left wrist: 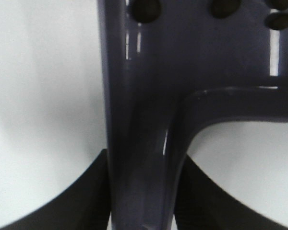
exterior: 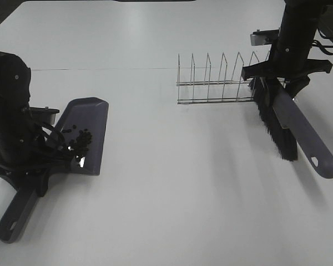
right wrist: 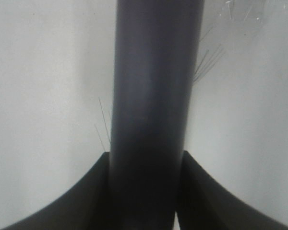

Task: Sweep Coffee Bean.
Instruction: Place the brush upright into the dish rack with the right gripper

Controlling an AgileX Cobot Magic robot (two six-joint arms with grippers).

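The coffee beans [exterior: 81, 141] lie as a small dark cluster inside the grey-purple dustpan [exterior: 89, 119], near its back wall, at the left of the table. My left gripper [exterior: 34, 178] is shut on the dustpan's handle [left wrist: 141, 143]. A few beans [left wrist: 146, 7] show in the pan in the left wrist view. My right gripper [exterior: 283, 83] is shut on the grey handle [right wrist: 153, 96] of the brush, whose black bristles [exterior: 277, 130] hang at the right of the table, far from the pan.
A wire dish rack [exterior: 219, 83] stands at the back, its right end close beside the brush bristles. The dustpan handle's end [exterior: 11, 224] points toward the table's front edge. White tabletop [exterior: 183, 183] lies between pan and brush.
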